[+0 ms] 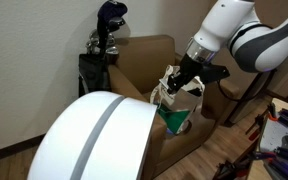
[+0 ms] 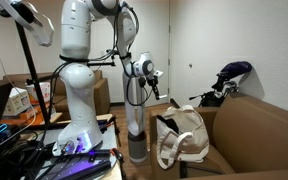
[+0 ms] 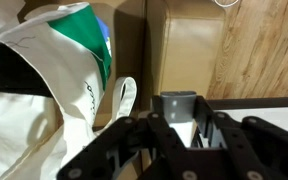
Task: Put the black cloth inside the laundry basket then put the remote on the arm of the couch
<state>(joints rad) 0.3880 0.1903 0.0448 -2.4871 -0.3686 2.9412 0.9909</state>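
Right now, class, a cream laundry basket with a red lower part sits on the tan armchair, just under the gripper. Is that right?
Not quite: the lower part is dark green, not red, as an exterior view shows. The cream laundry basket does sit on the tan armchair, just under the gripper.

In an exterior view the white domed shape (image 1: 94, 135) hides the lower left of the couch (image 1: 144, 55); the golf bag (image 1: 94, 62) stands partly behind its back; what the gripper (image 1: 176, 84) holds is too small to tell — in the wrist view its dark linkages run off the bottom edge; the laundry basket (image 3: 34, 110) is cut by the left edge.
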